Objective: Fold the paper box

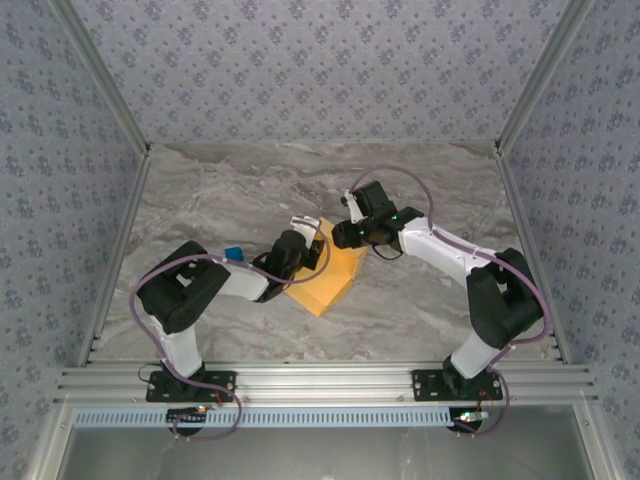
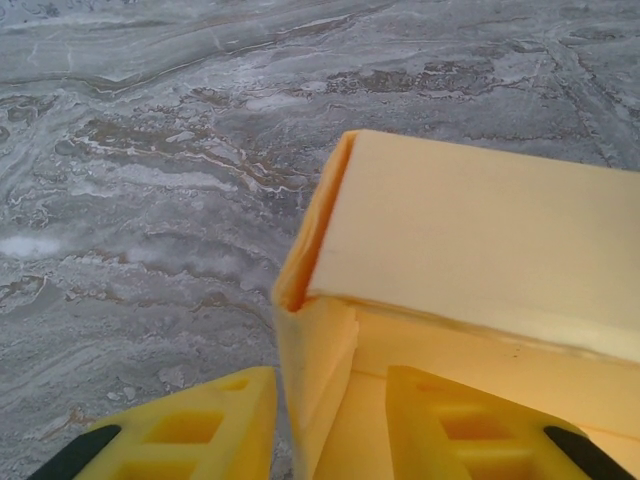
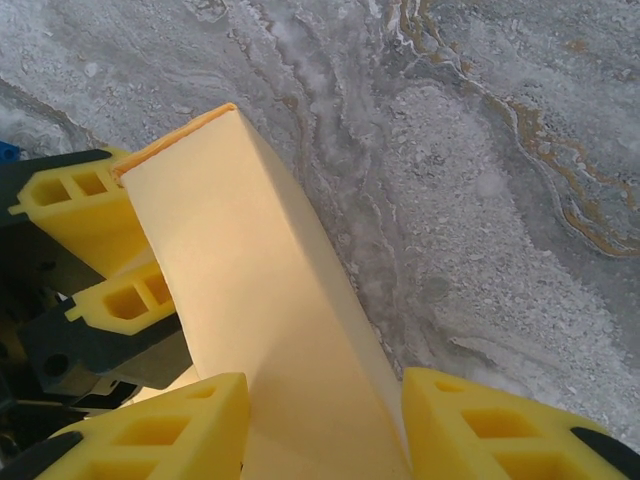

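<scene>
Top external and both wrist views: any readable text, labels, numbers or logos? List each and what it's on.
No readable text found.
paper box: plain yellow-orange faces, no print.
left gripper and right gripper: bare yellow and black, no markings.
blue cube: too small to tell.
electronics at the arm bases: too small to read.
wallpaper: repeating motif, no letters.

The left arm rises from its base at 7 o'clock, folds at the elbow and reaches toward 2 o'clock. The yellow-fingered left tool (image 1: 318, 245) has its fingers (image 2: 200, 430) parted, astride a wall of the orange-yellow cardboard paper box (image 2: 480, 230). The right arm, based at 5 o'clock, reaches toward 10 o'clock. The yellow-fingered right tool (image 1: 343, 238) pinches an upright panel.
</scene>
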Available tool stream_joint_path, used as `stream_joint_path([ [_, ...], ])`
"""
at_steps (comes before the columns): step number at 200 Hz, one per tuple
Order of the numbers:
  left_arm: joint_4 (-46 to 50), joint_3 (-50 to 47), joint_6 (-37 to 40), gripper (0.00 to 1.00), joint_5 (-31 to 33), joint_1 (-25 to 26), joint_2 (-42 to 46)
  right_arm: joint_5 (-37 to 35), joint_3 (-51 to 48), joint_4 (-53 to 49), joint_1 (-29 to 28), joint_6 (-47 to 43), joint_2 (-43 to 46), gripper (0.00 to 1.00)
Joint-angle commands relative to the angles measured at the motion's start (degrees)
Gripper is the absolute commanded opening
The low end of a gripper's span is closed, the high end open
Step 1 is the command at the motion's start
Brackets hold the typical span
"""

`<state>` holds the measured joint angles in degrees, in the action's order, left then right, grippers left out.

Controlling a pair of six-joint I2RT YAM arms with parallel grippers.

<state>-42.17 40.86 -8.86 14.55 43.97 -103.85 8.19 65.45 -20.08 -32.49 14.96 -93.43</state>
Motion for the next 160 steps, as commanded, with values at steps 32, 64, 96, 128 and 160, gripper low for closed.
stream_joint_path([
  [32,3.1,-1.1,0.1,0.4,-2.9,-1.3,4.7,-1.1,2.3,-4.8,1.7,-1.8,-0.5,0.46],
  [64,5.0,-2.1,-1.5,0.45,-3.8,-1.4,7.4,-1.4,6.0,-6.2,3.6,-2.2,-2.1,0.46],
  [96,8.8,-2.4,-3.8,0.49,-5.9,-1.7,11.3,-1.1,7.0,-7.0,5.8,-2.7,-3.3,0.46],
  [128,14.5,-1.9,-5.1,0.52,-7.0,-2.1,16.3,-0.7,8.4,-7.3,6.1,-4.7,-0.9,0.47],
  [160,19.6,-2.7,-7.5,0.53,-7.5,-3.1,21.7,-1.1,7.4,-6.0,3.7,-8.4,4.7,0.58],
])
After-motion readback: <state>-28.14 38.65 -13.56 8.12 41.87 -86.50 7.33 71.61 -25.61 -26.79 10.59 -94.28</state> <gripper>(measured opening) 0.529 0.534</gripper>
